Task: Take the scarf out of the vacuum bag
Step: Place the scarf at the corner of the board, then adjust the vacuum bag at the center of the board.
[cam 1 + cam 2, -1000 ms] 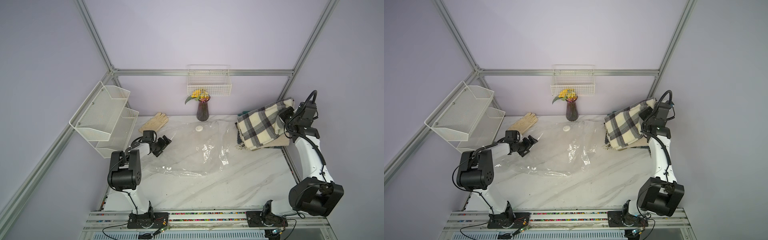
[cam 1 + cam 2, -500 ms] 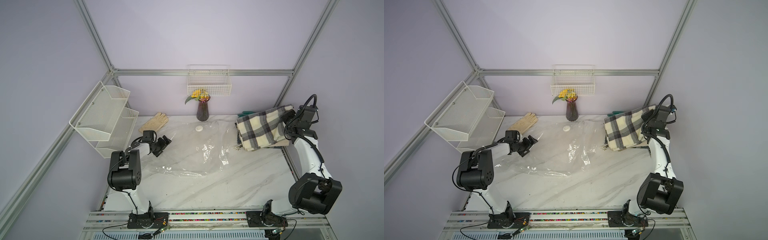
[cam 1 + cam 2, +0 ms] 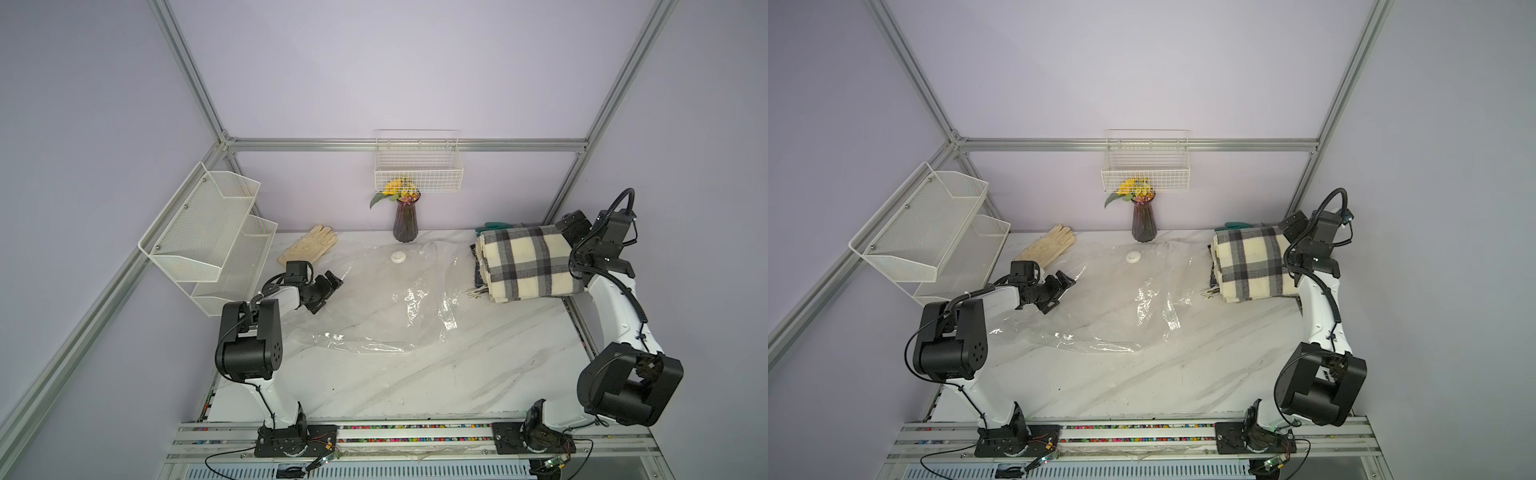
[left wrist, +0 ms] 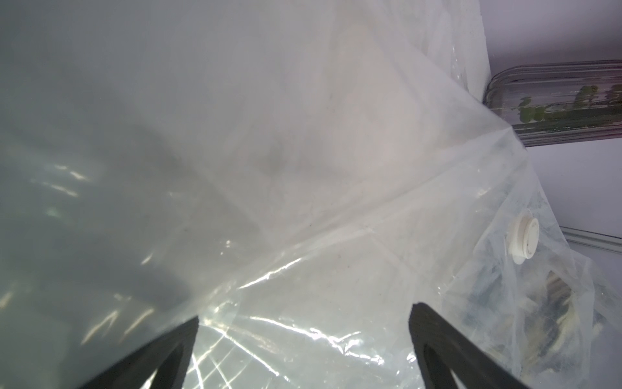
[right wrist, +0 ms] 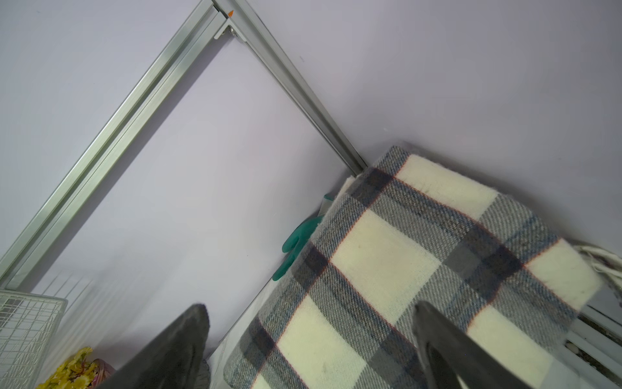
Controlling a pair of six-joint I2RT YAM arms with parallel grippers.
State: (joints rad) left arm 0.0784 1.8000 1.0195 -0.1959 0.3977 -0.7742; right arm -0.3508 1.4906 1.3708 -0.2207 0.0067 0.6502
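Two tools wide open, empty. Just let go by right tool (image 5: 309,306): scarf (image 3: 525,266), now folded on surface (image 3: 415,382), far right, beside bag (image 3: 374,299), fully out. Left tool (image 4: 304,315) over bag. Removal seemingly done.

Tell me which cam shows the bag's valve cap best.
Left wrist: the valve cap is close and large, seen at an angle on the vacuum bag. In both top views it is only a small white disc near the vase. The right wrist view misses it.
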